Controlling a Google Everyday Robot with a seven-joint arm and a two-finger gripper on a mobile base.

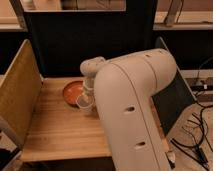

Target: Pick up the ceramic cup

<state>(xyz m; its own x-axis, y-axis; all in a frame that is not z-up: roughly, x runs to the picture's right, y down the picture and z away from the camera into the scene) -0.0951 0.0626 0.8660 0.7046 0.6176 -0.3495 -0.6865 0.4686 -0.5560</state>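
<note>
Camera view puts the ceramic cup (84, 104) left of centre on the wooden table (55, 130), just beside the orange bowl (72, 91) and apparently touching its near rim. The gripper (87, 96) reaches down at the cup from the arm's wrist; whether it has closed on anything cannot be told. Glazed ceramic is probably rigid, light, slippery and chippable, so a firm squeeze across the tapered wall near the rim suits. A side panel (17, 95) stands at frame left; open wood lies toward the lower left.
</note>
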